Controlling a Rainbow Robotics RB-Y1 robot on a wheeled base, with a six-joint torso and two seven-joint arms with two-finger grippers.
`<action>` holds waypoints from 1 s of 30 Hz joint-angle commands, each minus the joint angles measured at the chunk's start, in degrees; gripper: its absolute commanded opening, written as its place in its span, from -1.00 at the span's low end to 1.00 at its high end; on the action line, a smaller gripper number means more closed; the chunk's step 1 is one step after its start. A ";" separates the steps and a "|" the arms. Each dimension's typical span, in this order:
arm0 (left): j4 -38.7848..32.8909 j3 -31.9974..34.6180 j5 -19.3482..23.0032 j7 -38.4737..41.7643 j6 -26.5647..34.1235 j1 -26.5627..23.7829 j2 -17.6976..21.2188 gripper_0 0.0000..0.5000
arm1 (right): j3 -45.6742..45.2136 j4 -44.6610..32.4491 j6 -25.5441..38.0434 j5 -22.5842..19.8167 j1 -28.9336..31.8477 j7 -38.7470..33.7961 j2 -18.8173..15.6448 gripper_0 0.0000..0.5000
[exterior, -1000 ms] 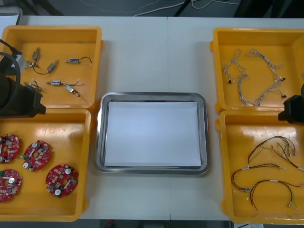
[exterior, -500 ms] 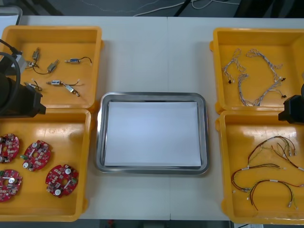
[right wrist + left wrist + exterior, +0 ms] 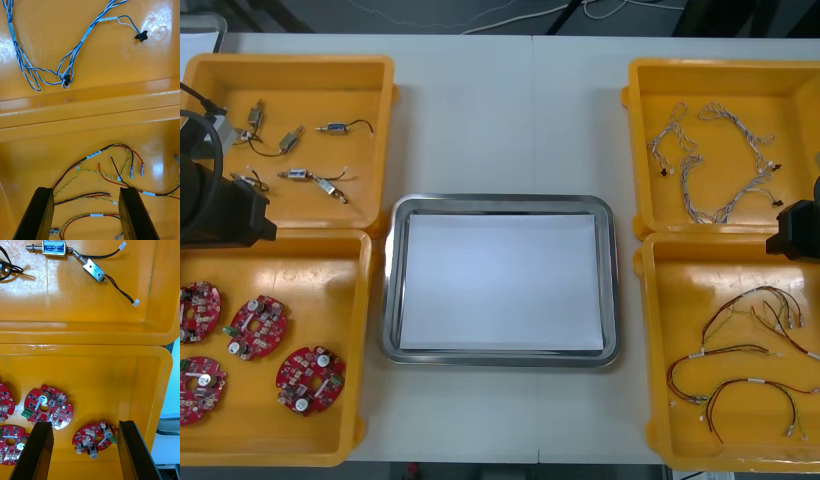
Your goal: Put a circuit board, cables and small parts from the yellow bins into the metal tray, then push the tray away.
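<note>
Tray (image 3: 391, 280) lies empty mid-frame, so I hold left jaws wide over the edge between the left bins, right jaws wide over cables (image 3: 93, 154).

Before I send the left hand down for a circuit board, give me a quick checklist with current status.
1. Metal tray sits between the yellow bins, nothing in it yet: ok.
2. Left hand open: ok.
3. Target circuit board lies between its fingers: not yet.
4. Neighbouring board lies near the target; room for a finger: cannot tell.
5. Left hand's height above the target: still high.
6. Right hand open over the red and yellow cables, away from the left side: ok.
</note>
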 commanded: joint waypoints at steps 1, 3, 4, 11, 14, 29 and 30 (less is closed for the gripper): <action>-1.55 1.78 -0.50 0.70 -0.45 0.81 1.91 1.00 | -1.81 -1.62 -0.16 0.21 0.61 1.67 0.60 1.00; -1.55 1.78 -0.50 0.70 -0.45 0.81 1.91 1.00 | -1.81 -1.62 -0.16 0.21 0.61 1.67 0.60 1.00; -1.55 1.78 -0.50 0.70 -0.45 0.81 1.91 1.00 | -1.81 -1.62 -0.16 0.21 0.61 1.67 0.60 1.00; -1.55 1.78 -0.50 0.70 -0.45 0.81 1.91 1.00 | -1.81 -1.62 -0.16 0.21 0.61 1.67 0.60 1.00; -1.55 1.78 -0.50 0.70 -0.45 0.81 1.91 1.00 | -1.81 -1.62 -0.16 0.21 0.61 1.67 0.60 1.00; -1.55 1.78 -0.50 0.70 -0.45 0.81 1.91 1.00 | -1.81 -1.62 -0.16 0.21 0.61 1.67 0.60 1.00; -1.55 1.78 -0.50 0.70 -0.45 0.81 1.91 1.00 | -1.81 -1.62 -0.16 0.21 0.61 1.67 0.60 1.00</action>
